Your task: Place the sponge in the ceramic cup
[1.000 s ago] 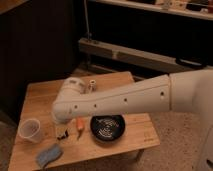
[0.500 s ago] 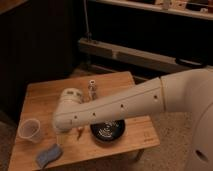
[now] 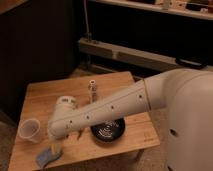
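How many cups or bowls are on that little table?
2. The cup stands near the left edge; the black bowl sits right of centre, partly behind the arm. The gripper hangs over the sponge, front left. The arm may hide more.

The surface was pale wood with a fine grain and a soft satin sheen. The arm wore a smooth off-white plastic shell, faintly glossy, dotted with small dark holes. The gripper, its jaws spread apart, hung well above the sponge at the front left corner. It looked like yellowish plastic, though the arm hid much of it. The sponge was soft, matt, blue-grey foam. The cup seemed smooth, pale ceramic, lightly glazed. The bowl was black and glossy, catching light on ridges inside. The rail behind looked like dull painted metal.
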{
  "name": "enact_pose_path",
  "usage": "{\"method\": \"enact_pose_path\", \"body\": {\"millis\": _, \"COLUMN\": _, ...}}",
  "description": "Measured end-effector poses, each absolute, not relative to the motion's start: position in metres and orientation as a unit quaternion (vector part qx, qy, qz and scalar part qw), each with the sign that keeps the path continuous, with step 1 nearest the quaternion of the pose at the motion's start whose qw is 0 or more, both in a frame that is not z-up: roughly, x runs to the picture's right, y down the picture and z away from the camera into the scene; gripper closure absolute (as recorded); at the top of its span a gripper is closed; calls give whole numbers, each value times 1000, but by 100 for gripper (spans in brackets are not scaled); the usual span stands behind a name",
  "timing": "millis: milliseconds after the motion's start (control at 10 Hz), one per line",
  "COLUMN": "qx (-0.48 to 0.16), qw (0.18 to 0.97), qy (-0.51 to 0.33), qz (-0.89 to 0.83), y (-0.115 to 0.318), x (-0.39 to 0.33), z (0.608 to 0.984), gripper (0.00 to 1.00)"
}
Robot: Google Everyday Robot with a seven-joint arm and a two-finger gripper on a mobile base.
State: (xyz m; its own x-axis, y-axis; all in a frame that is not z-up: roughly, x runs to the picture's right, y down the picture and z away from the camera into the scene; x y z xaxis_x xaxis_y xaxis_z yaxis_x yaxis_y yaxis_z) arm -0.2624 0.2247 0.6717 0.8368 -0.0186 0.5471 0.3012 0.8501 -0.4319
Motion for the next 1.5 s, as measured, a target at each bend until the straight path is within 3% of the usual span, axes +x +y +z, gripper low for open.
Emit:
{"method": "enact_pose_path", "body": {"millis": 900, "qx": -308, "qw": 891, "qy": -308, "qz": -130, "y": 289, "x": -308, "z": 667, "gripper": 20}}
{"method": "enact_pose_path", "body": {"millis": 1500, "qx": -324, "qw": 883, "qy": -313, "qz": -129, "y": 328, "x": -317, "z": 693, "gripper": 20}}
